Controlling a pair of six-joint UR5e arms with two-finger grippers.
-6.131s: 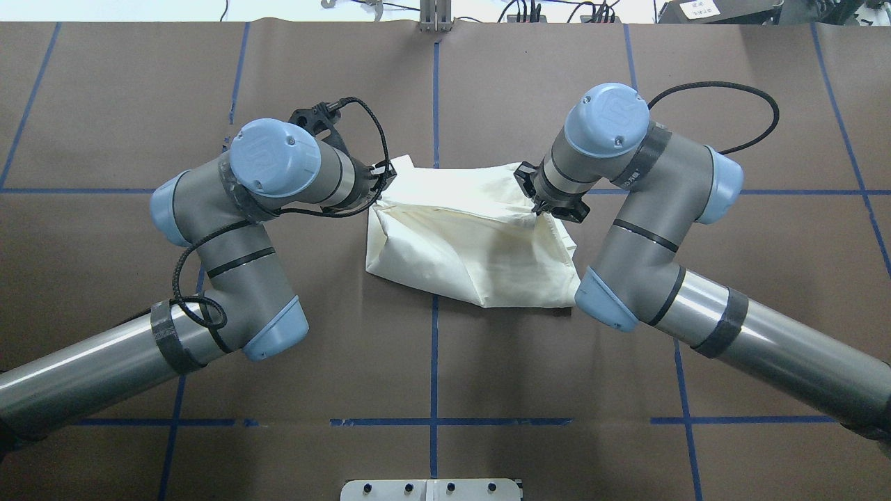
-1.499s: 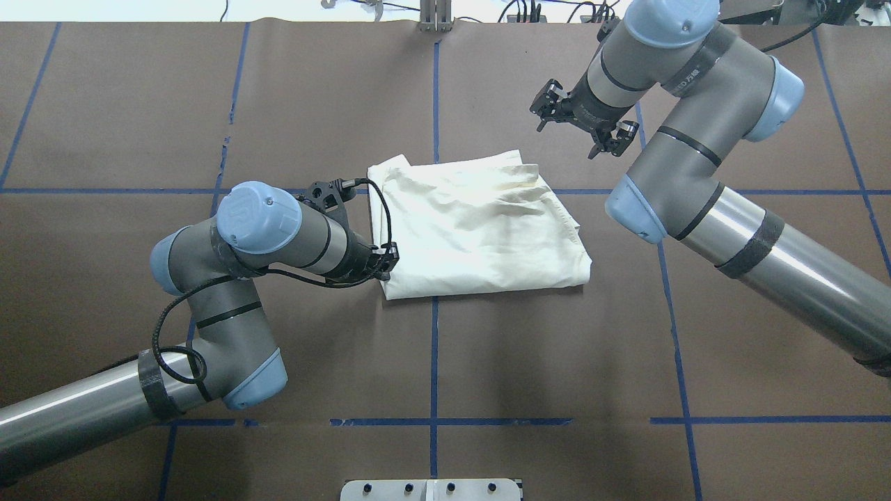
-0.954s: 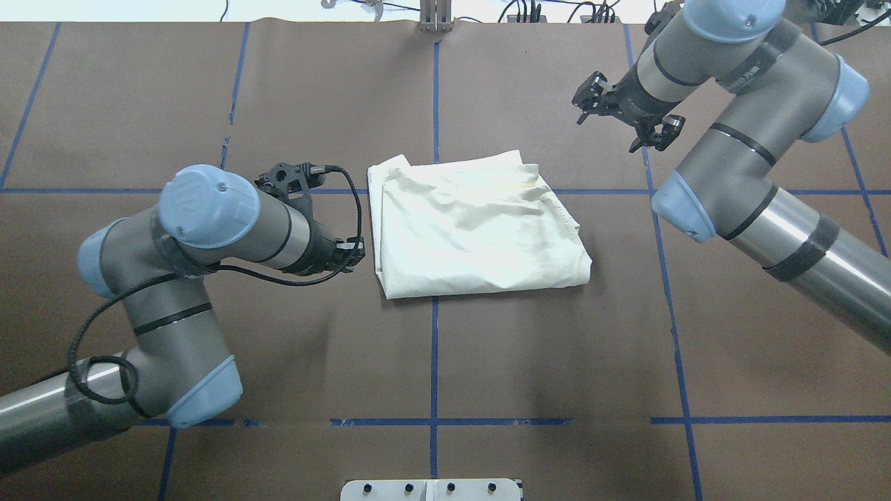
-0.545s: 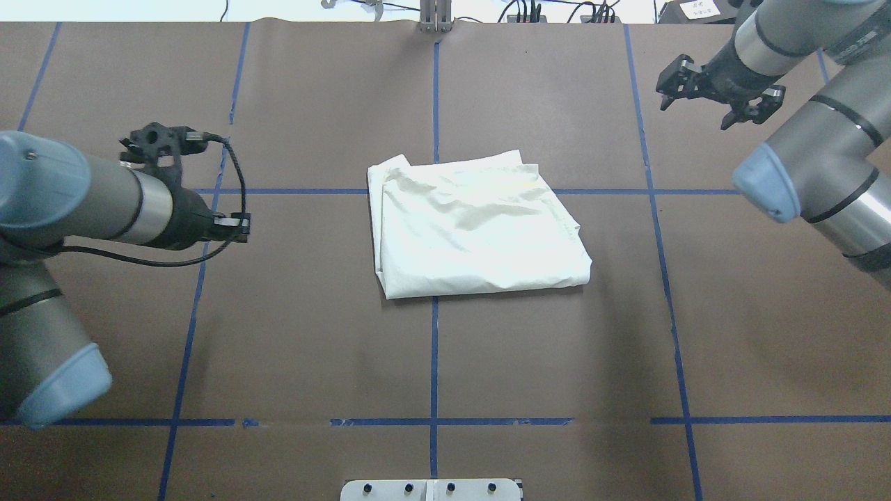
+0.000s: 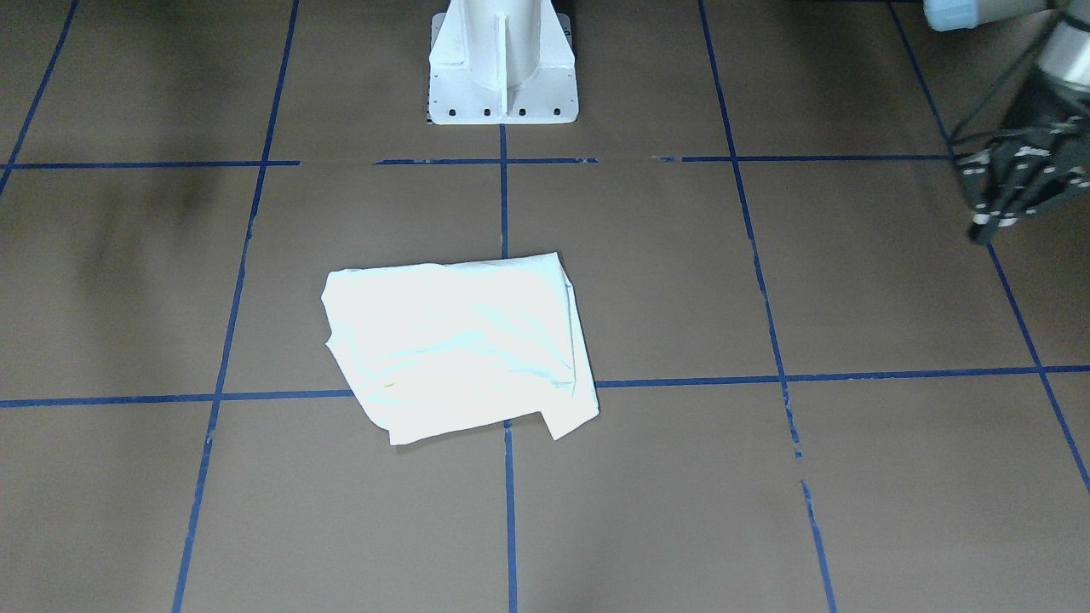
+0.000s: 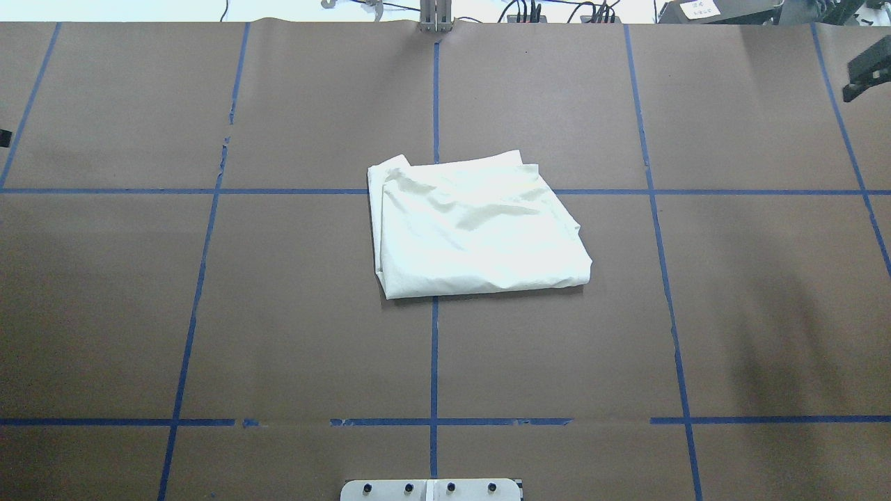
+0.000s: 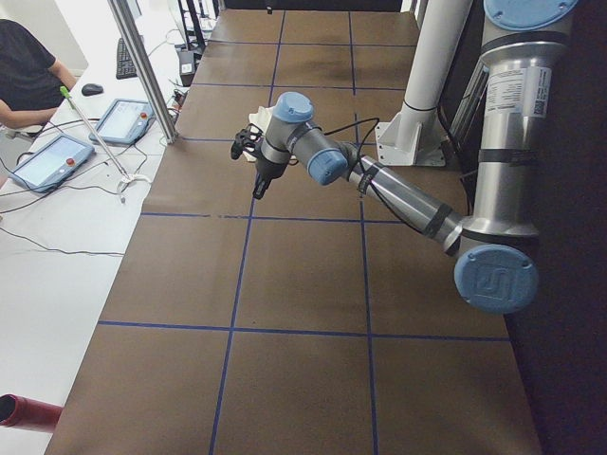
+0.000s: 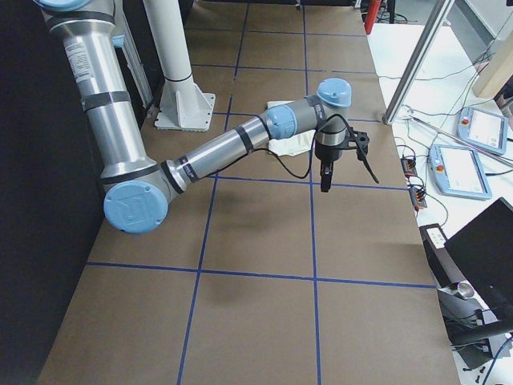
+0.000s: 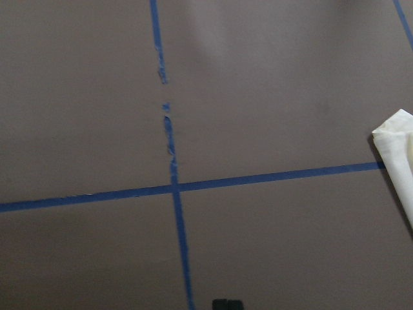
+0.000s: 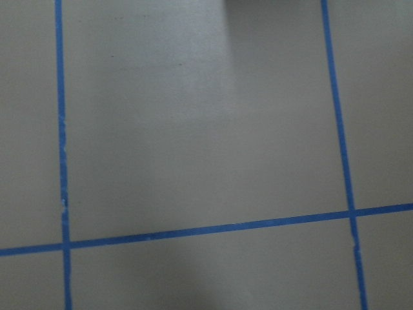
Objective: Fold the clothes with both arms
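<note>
One cream-white T-shirt (image 6: pixel 480 229) lies folded in the middle of the table (image 6: pixel 209 334). Its long side runs from left to right. Nothing touches it. The left gripper (image 5: pixel 996 209) hangs well off to the left, so the shirt is to its right. The right gripper (image 8: pixel 325 176) hangs well off at the far right, so the shirt is to its left and nearer. Both hold nothing. The left gripper's fingers are together, but I cannot tell if the right gripper's are apart or together. Neither looks much closer. I think the folding is done.
</note>
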